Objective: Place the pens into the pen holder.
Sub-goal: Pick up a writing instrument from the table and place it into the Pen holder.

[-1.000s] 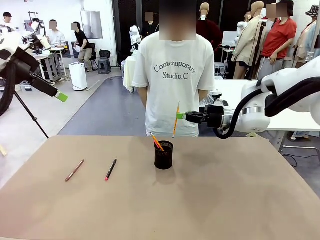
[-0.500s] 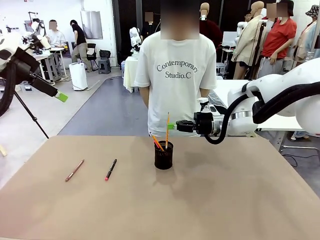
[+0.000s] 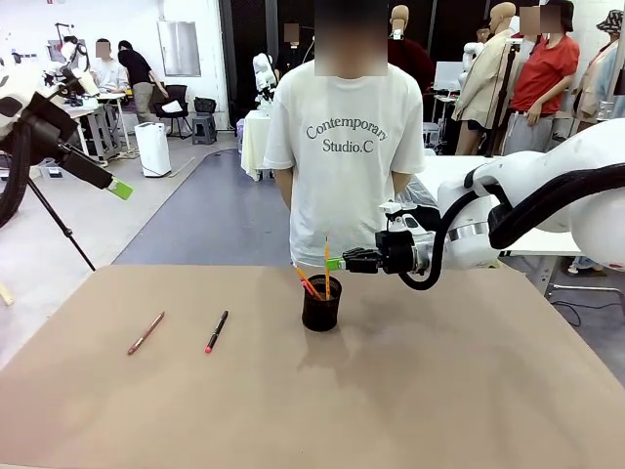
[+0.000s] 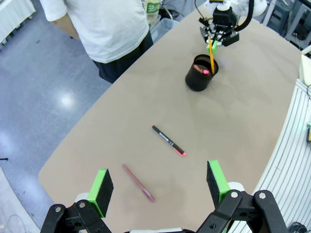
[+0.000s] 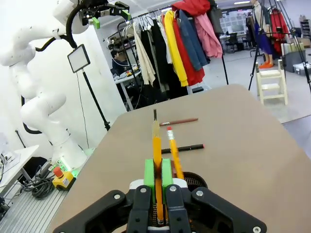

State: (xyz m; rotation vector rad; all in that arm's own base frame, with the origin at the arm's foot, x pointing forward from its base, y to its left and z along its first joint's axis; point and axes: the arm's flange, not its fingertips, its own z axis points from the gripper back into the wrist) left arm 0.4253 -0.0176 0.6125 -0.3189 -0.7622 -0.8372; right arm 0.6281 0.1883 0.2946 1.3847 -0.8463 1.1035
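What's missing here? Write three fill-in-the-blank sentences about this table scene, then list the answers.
The end effector shut on the orange pencil at the cup belongs to the robot's ____ arm.
The brown pen and the black pen lie flat on the ____.
The left end effector is ____.
Answers: right; table; open.

pen holder [image 3: 320,311]: black mesh | held pen [image 5: 156,141]: orange | table [image 3: 439,391]: tan
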